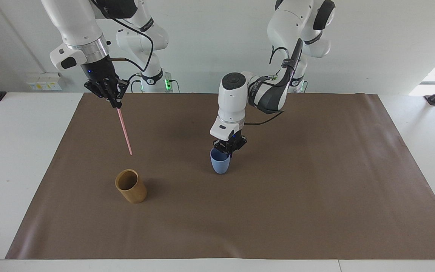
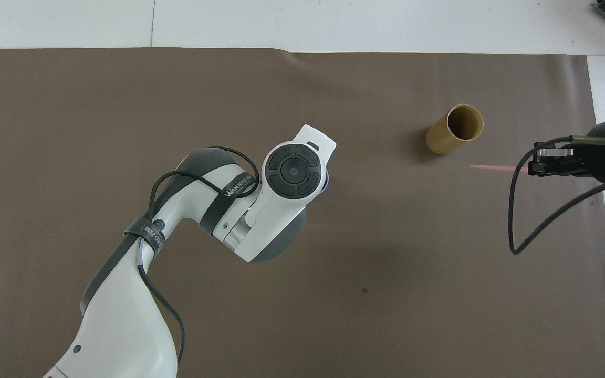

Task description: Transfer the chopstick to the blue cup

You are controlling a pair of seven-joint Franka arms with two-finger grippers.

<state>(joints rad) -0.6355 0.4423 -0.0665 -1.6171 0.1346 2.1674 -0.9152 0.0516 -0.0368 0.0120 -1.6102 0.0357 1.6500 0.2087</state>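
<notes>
Chopstick (image 1: 124, 127): one thin, straight, pale pink stick, hanging slanted in the air from the right end effector (image 1: 114, 102), which is clenched on its upper end; its free tip points down over the brown mat (image 1: 278, 211), near the tan cup (image 1: 130, 186) but apart from it. That tan cup stands upright on the mat toward the right arm's end of the table (image 1: 17, 151). The blue cup (image 1: 220, 161) is small, light blue, matte and without handle, narrower at its base. The left end effector (image 1: 228, 148) is clenched on its rim. From overhead, the left arm hides almost the whole cup.
</notes>
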